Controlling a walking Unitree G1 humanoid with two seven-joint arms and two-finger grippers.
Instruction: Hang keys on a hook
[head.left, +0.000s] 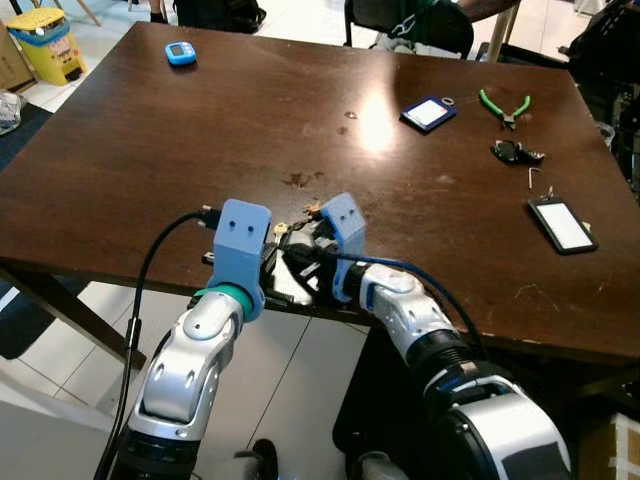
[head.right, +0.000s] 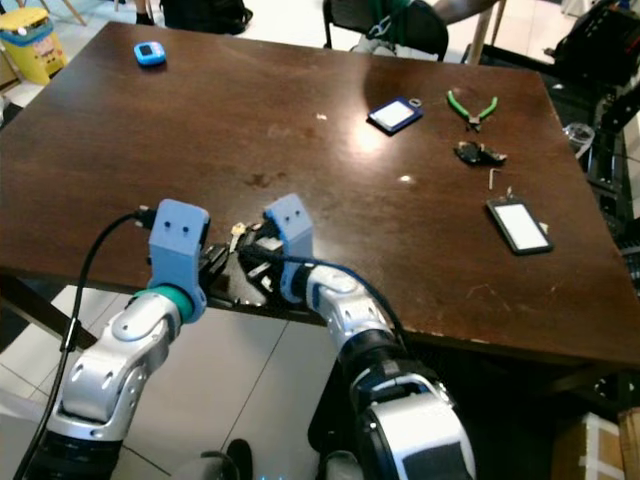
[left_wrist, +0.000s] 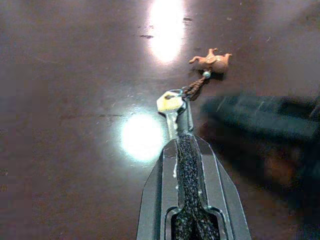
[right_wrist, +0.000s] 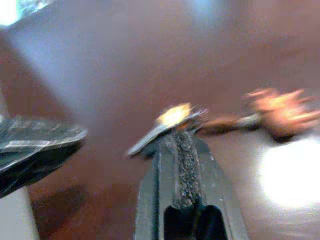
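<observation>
**Both grippers meeting at a key on the table edge**

We are looking down at a dark brown wooden table (head.left: 200, 130) glaring under overhead light, with pale tiled floor (head.left: 60, 400) below its near edge. Far beyond our grippers are lying a blue timer (head.left: 181, 53), a blue card holder (head.left: 427, 112), green pliers (head.left: 505, 106) and a black card holder.

Our left gripper (left_wrist: 179, 140) is pressing its fingers together on the blade of a brass key (left_wrist: 171, 105), just above the tabletop. A short cord is running from the key's head to a small orange animal charm (left_wrist: 212, 61) lying just past the fingertips.

Our right gripper (right_wrist: 181, 131) is also closed at the key, its picture blurred; whether it is actually gripping, we cannot tell. The charm is lying beside its tips.
</observation>
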